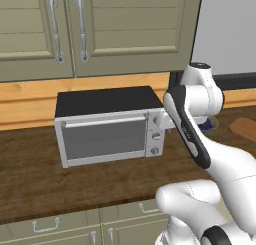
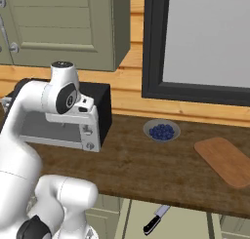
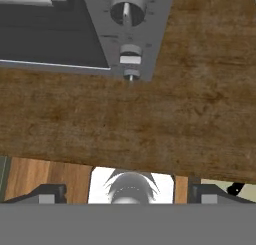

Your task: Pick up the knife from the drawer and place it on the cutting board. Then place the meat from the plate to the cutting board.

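The knife (image 2: pixel 156 218), silver blade and black handle, lies in the open drawer below the counter's front edge. The light-brown cutting board (image 2: pixel 224 160) rests on the counter at the right, and its corner reaches the right edge of the left base view (image 1: pixel 245 128). My gripper (image 3: pixel 129 194) hangs above the counter just in front of the toaster oven's knobs, left of the drawer. Its fingertips (image 3: pixel 47 193) stand far apart, open, with nothing between them. The white hand (image 2: pixel 80 111) hovers clear of the oven's front. The plate and the meat are out of view.
A silver toaster oven (image 1: pixel 107 126) with a black top occupies the counter's left half. A small grey bowl of blue berries (image 2: pixel 161 130) stands between it and the board. Cabinet doors hang above, and a dark-framed window (image 2: pixel 205 43) is at the right.
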